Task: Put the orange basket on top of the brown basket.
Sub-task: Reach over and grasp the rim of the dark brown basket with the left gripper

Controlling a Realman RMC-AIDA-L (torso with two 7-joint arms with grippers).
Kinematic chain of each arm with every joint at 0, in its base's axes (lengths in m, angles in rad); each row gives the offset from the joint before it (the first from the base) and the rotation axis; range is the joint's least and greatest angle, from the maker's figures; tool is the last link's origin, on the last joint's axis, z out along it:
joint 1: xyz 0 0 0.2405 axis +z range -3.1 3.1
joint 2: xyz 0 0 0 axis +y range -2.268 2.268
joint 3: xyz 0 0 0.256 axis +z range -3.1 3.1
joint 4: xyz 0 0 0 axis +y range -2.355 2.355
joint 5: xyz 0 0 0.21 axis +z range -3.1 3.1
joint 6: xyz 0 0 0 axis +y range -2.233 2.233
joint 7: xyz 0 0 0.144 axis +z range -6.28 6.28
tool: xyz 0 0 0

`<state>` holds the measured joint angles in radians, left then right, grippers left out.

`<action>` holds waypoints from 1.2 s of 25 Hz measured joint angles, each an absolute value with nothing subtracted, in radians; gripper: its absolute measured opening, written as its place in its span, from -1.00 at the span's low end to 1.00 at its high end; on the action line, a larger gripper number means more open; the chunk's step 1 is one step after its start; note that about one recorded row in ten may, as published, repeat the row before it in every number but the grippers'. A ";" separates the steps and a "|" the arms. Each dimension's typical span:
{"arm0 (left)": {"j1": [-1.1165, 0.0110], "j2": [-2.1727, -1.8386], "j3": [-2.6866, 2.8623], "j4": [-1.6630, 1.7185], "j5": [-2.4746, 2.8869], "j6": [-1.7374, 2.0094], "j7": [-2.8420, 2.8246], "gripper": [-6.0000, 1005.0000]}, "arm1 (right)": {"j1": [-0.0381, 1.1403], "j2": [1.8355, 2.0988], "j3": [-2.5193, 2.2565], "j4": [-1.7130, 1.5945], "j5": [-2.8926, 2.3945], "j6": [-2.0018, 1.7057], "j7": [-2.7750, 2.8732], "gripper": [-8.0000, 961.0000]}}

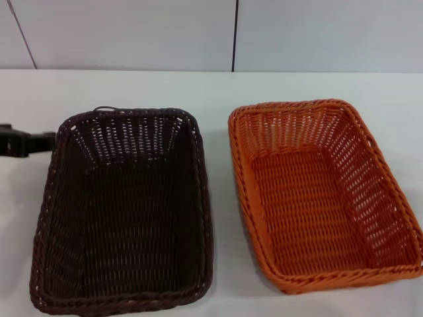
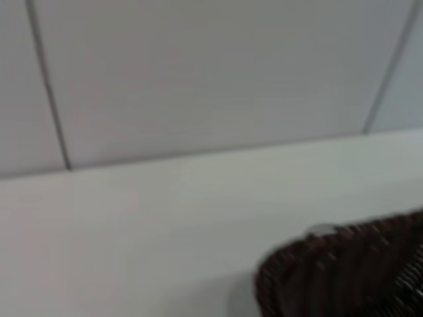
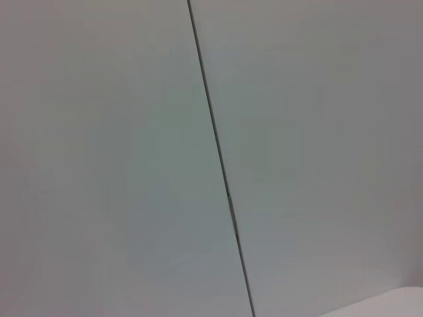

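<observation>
Lighting is pretty flat and even here, soft overhead kind of light, nothing harsh. The white table (image 1: pixel 218 92) comes out bright in the head view, almost washed out, with no real glare spots. Shadows are weak: just a thin soft one hugging the base of the brown basket (image 1: pixel 125 211) and the orange basket (image 1: pixel 317 198). The inside of the brown one goes really dark, so the weave detail gets lost down there. The head view is a bit soft overall. The left wrist view is properly blurry, the basket rim (image 2: pixel 344 271) is smeared. The right wrist view is dimmer and greyish.
</observation>
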<state>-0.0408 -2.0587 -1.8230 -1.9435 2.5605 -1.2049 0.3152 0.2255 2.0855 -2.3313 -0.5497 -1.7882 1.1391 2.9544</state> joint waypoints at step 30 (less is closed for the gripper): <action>-0.171 -2.061 -1.710 -1.659 2.613 -1.274 0.258 0.37 | 0.222 2.087 -2.353 -0.543 -1.790 1.129 2.954 0.66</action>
<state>-0.1707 -2.0614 -1.7097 -1.6589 2.6135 -1.2743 0.2576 0.2224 2.0869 -2.3532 -0.5430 -1.7901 1.1290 2.9544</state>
